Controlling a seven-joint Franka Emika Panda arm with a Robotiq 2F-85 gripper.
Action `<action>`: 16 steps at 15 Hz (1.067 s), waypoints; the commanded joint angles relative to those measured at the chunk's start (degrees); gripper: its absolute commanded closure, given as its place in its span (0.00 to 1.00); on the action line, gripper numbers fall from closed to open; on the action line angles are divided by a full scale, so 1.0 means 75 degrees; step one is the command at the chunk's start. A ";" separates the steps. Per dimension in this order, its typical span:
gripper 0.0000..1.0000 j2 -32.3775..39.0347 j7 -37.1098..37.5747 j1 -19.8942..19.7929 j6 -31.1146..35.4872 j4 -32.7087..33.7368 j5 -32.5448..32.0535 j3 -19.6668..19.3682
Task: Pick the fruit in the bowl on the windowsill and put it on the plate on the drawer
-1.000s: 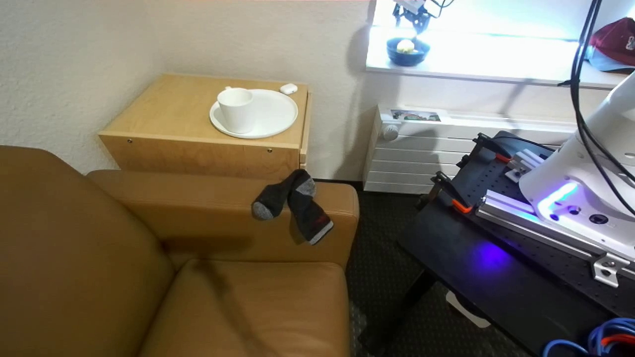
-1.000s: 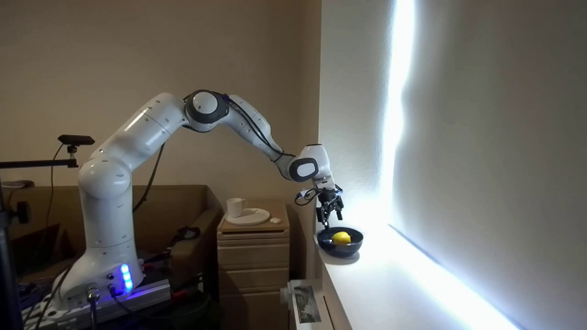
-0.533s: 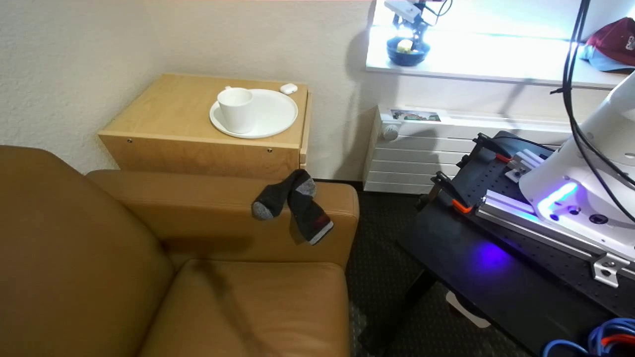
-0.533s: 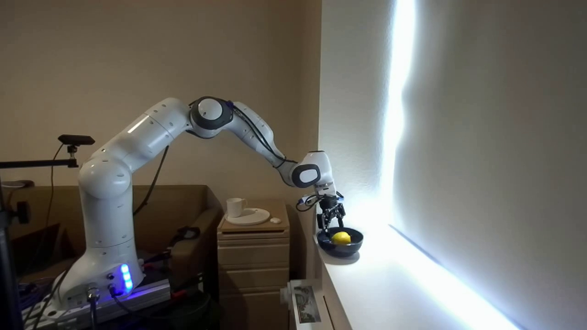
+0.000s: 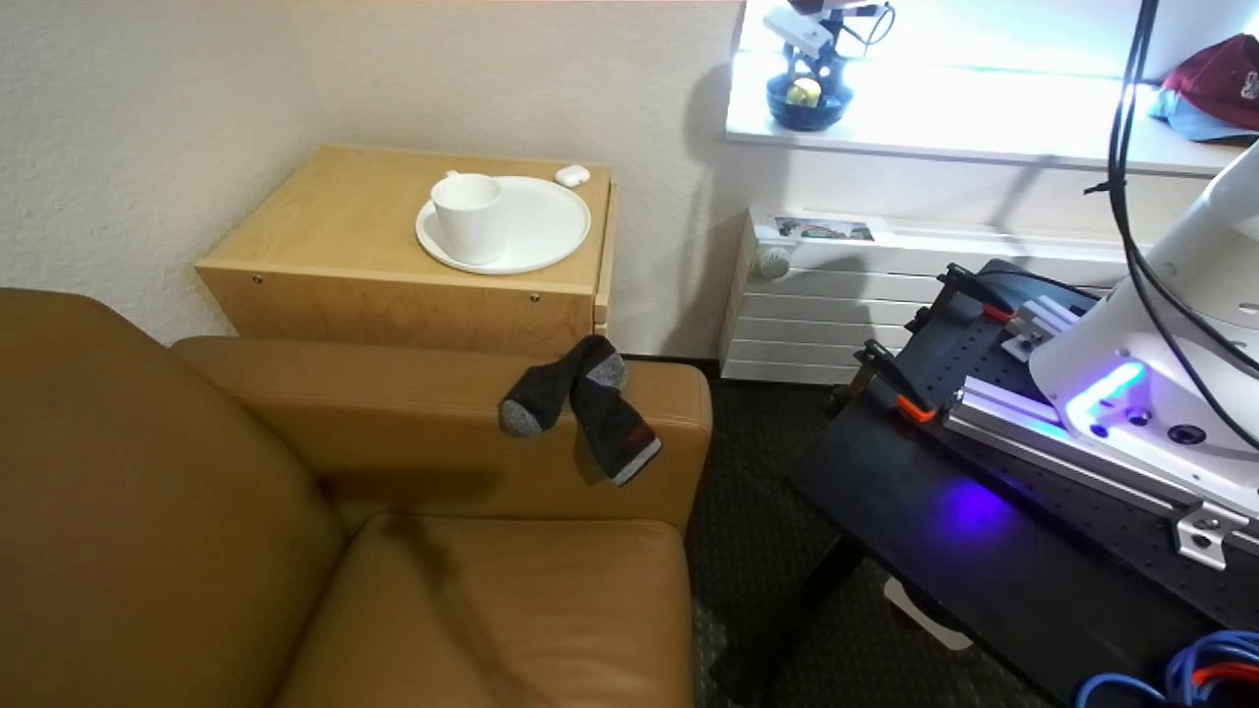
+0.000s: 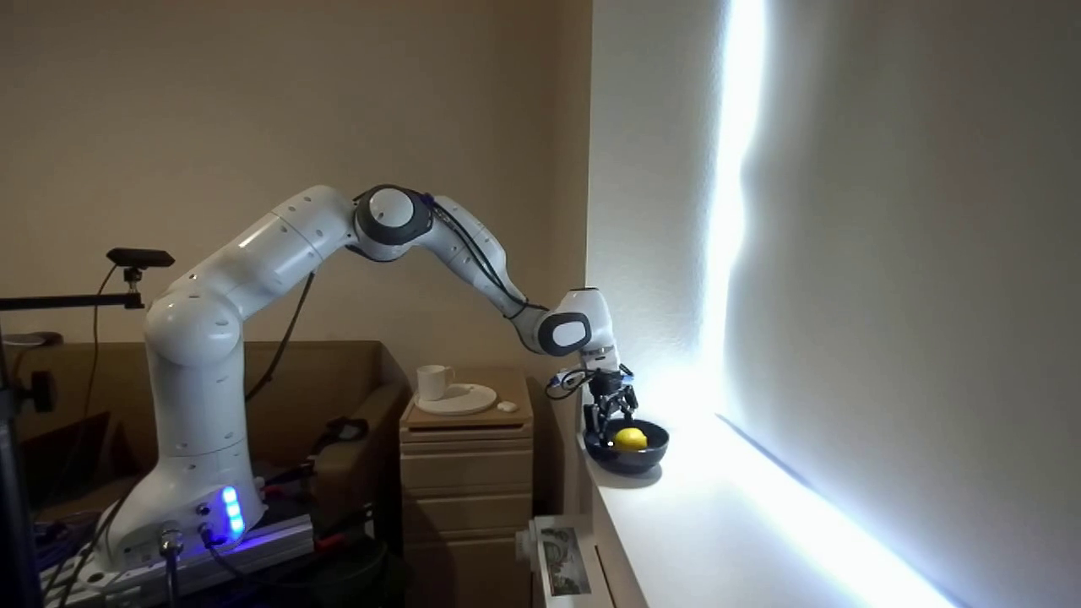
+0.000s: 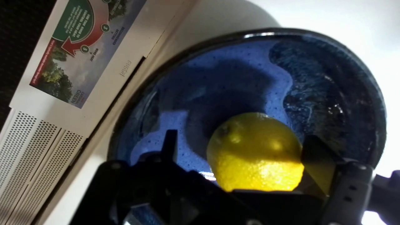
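Reach looks done: fingers point(image 7: 317, 161) spread at 9 and 3 o'clock of fruit point(image 7: 254, 150) in bowl point(image 7: 231, 78), wrist view. Remaining: grasp, lift, place on plate point(image 5: 546, 226).

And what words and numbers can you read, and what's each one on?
"USE THIS KNOB TO CONTROL YOUR HEAT": the rectangular multicoloured printed label on the white metal radiator.
"3": label.
"5": label.
"MORE HEAT": label.
"RECOMMENDED SETTING": label.
"CARDINAL GREEN": label.
"runtal", faint: the radiator itself.
Too small, blurred or cut off: the label's other print, and the white mark on the dark-red fabric cap.
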 commanded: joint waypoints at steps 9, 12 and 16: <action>0.01 0.0146 0.0642 0.0009 0.0060 0.0191 -0.0127 -0.0073; 0.00 0.0066 0.0815 0.0197 0.0012 0.0089 -0.0311 -0.0295; 0.00 0.0211 0.0913 0.0246 0.0215 -0.0010 -0.0362 -0.0370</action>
